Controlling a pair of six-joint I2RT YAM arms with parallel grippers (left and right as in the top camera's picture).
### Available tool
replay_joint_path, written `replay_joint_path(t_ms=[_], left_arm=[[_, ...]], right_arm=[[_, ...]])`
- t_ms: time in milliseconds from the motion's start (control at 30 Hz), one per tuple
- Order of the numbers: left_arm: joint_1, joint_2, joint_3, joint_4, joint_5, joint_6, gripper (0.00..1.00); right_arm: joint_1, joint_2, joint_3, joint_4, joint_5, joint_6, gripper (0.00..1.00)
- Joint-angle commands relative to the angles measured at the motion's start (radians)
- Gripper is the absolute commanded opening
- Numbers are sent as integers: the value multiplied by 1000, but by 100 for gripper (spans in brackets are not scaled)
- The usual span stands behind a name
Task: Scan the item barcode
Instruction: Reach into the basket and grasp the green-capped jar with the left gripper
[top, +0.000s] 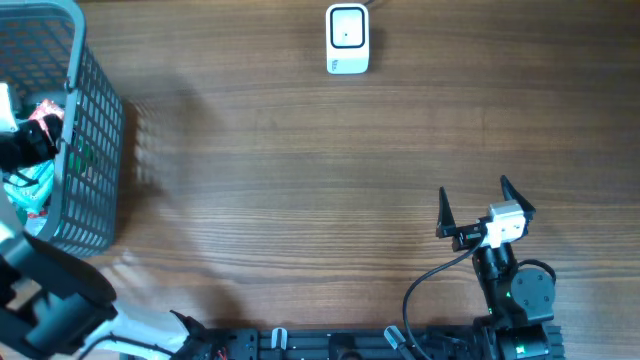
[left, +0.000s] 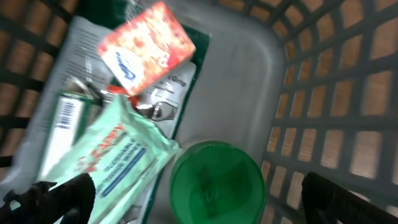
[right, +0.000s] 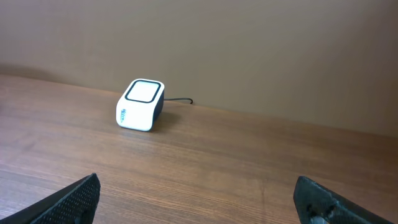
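Wood-grain table (top: 300, 180) bears scanner (top: 347, 39); beige wall (right: 249, 50) behind.

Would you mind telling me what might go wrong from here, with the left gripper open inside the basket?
1. The items are crowded: the pale green pack lies right beside the round green container, so the left gripper may pinch both.
2. It also sits close to the basket wall and could snag the grid.
3. The scanner stands far across the table, so a weak grip might drop the item on the way.
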Motion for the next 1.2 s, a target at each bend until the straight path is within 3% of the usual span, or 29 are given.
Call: replay_joint_path(t_ms=[0,233,333,400,500,733,1167], left_arm=[[-10,90,-4,-8,72,2,100],[-23,173,-4,8,71,2,97],[-21,171,-3,27,70,2,81],[-20,163,-3,39,71,2,64],[-19,137,0,51,71,1,52],[-19,14,47,58,70,-58,53],[-20,-411,152,153,71,-340,52]], right_arm=[[0,-1,-1,5,-6,5,100],[0,-1,-1,5,-6,5,99],[0,-1,-1,5,-6,5,100],[0,-1,-1,5,-6,5,100],[0,-1,-1,5,-6,5,100],[0,-1,-1,5,-6,5,100],[0,-1,-1,5,-6,5,100]])
